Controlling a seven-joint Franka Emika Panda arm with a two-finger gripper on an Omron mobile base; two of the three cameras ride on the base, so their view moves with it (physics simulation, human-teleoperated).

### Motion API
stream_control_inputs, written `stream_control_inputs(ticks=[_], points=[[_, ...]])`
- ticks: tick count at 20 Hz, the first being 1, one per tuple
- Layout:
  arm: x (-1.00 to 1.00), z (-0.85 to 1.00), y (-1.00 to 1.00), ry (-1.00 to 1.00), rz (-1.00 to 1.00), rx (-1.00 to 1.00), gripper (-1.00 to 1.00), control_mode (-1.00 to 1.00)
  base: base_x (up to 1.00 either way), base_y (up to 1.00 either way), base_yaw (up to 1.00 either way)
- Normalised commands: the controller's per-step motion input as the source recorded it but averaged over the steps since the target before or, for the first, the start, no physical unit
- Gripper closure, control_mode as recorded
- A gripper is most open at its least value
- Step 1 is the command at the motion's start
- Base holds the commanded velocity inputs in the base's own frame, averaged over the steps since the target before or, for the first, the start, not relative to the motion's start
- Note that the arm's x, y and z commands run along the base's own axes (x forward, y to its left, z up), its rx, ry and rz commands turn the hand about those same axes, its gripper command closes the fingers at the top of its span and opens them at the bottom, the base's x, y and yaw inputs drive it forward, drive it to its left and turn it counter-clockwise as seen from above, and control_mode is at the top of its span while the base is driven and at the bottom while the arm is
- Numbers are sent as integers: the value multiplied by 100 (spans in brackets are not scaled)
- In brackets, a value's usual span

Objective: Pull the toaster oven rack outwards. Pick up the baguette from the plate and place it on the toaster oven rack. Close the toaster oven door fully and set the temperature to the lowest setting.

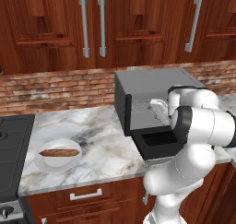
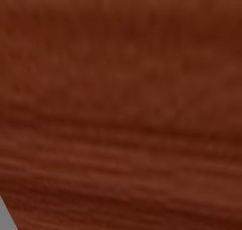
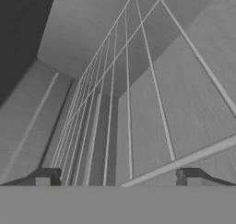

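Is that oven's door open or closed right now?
Open. The toaster oven door lies folded down flat in front of the toaster oven, and the cavity behind it is exposed.

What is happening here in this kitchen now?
The robot arm reaches into the toaster oven, whose door lies folded down. Its gripper is open, close over the wire rack inside, holding nothing. The baguette lies on the plate on the counter, untouched.

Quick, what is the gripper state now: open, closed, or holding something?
Gripper: open, holding nothing, fingertips apart at the toaster oven rack.
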Motion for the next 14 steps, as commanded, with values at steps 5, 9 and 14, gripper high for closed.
stream_control_inputs(ticks=[5, 9, 14], points=[[20, 0, 0, -3, 0, 0, -100, -100, 0, 0, 0], [22, 0, 0, -7, 0, 0, -100, -100, 0, 0, 0], [13, 0, 0, -1, -9, 0, -100, -100, 0, 0, 0]])
